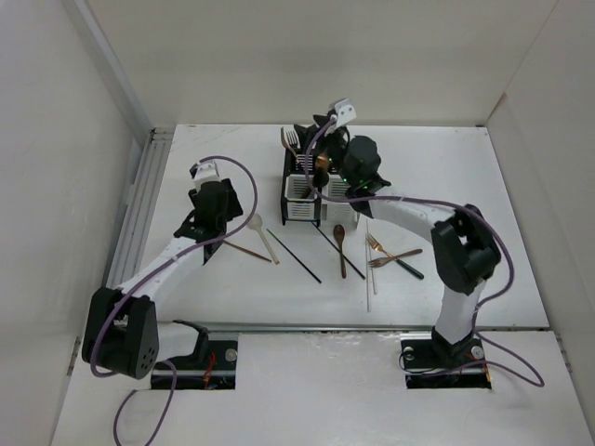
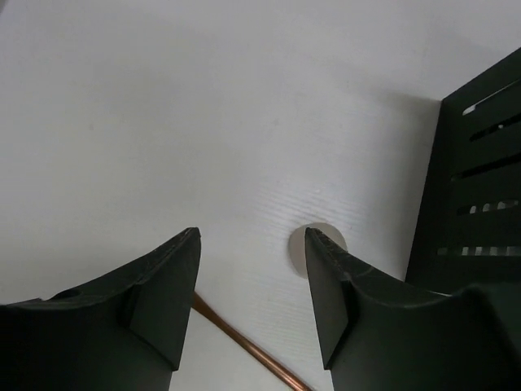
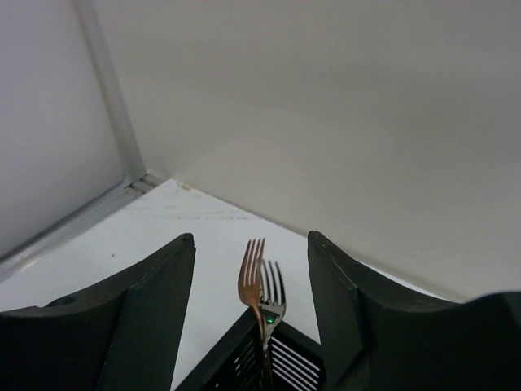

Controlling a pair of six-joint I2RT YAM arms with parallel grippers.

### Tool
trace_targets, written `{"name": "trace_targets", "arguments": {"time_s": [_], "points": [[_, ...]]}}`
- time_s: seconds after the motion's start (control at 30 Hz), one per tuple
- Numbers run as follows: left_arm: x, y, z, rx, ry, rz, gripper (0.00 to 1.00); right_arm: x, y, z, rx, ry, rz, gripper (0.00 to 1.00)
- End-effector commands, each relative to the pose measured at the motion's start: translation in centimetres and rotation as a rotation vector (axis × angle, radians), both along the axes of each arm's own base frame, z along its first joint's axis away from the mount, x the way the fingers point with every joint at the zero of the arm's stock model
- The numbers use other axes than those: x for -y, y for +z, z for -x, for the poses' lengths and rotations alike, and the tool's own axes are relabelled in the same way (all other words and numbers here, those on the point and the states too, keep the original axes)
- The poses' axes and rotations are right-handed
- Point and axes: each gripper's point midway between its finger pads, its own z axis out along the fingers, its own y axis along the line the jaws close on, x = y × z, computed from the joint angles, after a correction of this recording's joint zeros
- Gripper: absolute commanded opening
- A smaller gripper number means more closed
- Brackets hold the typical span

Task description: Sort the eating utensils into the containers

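Observation:
The two joined containers (image 1: pixel 302 190) stand at the back middle of the table. A copper fork (image 3: pixel 251 277) and a silver fork (image 3: pixel 273 287) stand upright in the far container (image 3: pixel 244 358); they also show in the top view (image 1: pixel 292 141). My right gripper (image 3: pixel 251 238) is open and empty, hovering over the containers (image 1: pixel 314 139) just right of the forks. My left gripper (image 2: pixel 252 236) is open and empty, low over the table (image 1: pixel 216 232). A cream spoon's bowl (image 2: pixel 321 243) shows beside its right finger. A copper handle (image 2: pixel 244 346) runs under the gap.
More utensils lie right of the cream spoon (image 1: pixel 261 234): two black chopsticks (image 1: pixel 294 255), a brown wooden spoon (image 1: pixel 340 243), copper forks (image 1: pixel 386 253), a white chopstick (image 1: pixel 369 269). The near container's black wall (image 2: pixel 480 179) stands right of my left gripper. White walls enclose the table.

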Motion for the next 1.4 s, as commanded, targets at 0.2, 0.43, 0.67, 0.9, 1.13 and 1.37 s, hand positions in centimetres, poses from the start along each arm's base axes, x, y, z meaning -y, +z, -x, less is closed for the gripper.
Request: {"name": "trace_targets", "arguments": {"time_s": [0.2,0.43,0.67,0.9,1.13,1.37], "points": [[1.6,-6.9,2.6,-0.391,0.149,0.226,0.47,6.4,9.2,6.4,-0.027,-0.267,-0.126,0.64],[2.1,-9.9,5.8,-0.663,0.181,0.227,0.46,7.0,8.7,6.7,-0.017,-0.286,-0.036,0.66],[3.4,-11.9,7.5,-0.872,0.154,0.237,0.44,5.8,6.0,4.3,-0.017,-0.249,0.068,0.70],[4.1,-13.5,9.0,-0.986,0.157,0.259,0.50,9.1,5.8,2.1,-0.013,-0.304,0.072,0.70],[3.3,-16.2,8.0,-1.035,0.124,0.250,0.13,10.8,6.6,0.7,0.009,-0.355,0.084,0.70],[0.1,-15.7,2.2,-0.883,0.060,0.067,0.00,11.6,9.2,0.5,0.072,-0.406,0.106,0.70]]}}
